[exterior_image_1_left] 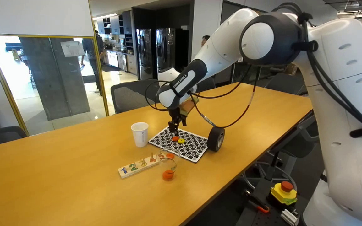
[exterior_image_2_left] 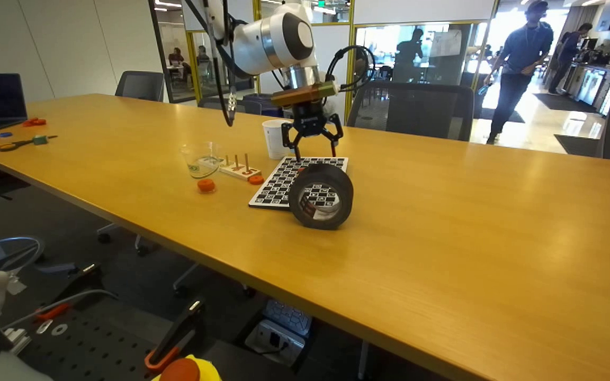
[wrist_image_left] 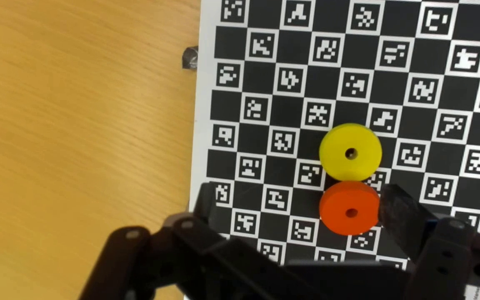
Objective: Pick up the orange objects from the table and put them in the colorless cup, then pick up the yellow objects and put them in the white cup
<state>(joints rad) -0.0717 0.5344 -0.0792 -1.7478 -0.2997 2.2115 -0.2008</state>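
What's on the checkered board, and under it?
On the board: a yellow disc and an orange disc, side by side. Underneath is covered, so can't tell; a small dark scrap shows at one edge in the wrist view.

A holed yellow disc and orange disc lie touching on the board; a second orange disc lies just off it. A third orange piece shows at the clear cup, inside or beside unclear. The white cup stands upright.
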